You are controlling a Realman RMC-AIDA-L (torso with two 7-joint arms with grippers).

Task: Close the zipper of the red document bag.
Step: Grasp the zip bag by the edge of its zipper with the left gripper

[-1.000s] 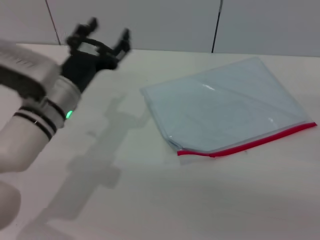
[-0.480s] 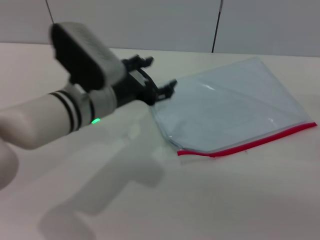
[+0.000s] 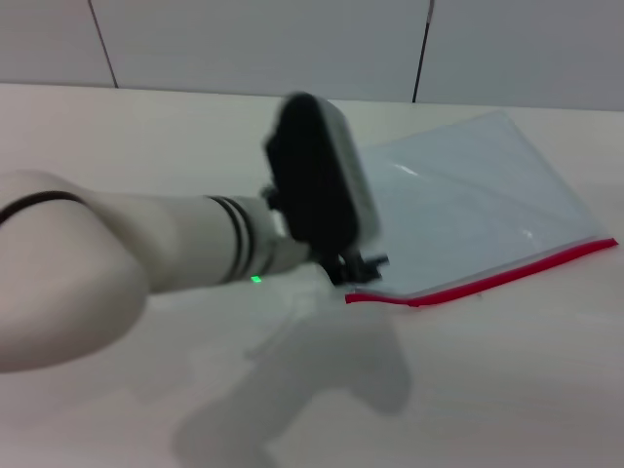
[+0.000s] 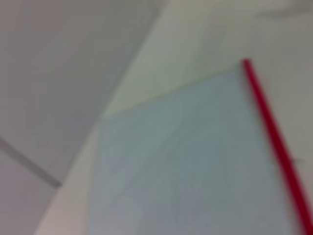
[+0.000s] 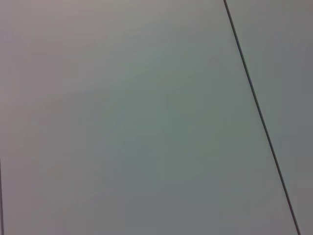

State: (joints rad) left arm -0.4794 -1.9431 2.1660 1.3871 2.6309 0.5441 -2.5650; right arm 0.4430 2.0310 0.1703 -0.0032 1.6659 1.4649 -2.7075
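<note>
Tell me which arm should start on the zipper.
Left. In the head view the left gripper is right at the zipper's near-left end on the bag, and its wrist camera looks along that red edge. The right arm shows in no view; its camera sees only wall.

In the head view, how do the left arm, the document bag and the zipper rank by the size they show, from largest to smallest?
1. Left arm: looks largest, but it is nearest the camera, so this is unsure.
2. Document bag.
3. Zipper: a thin strip on the bag's near edge.
</note>
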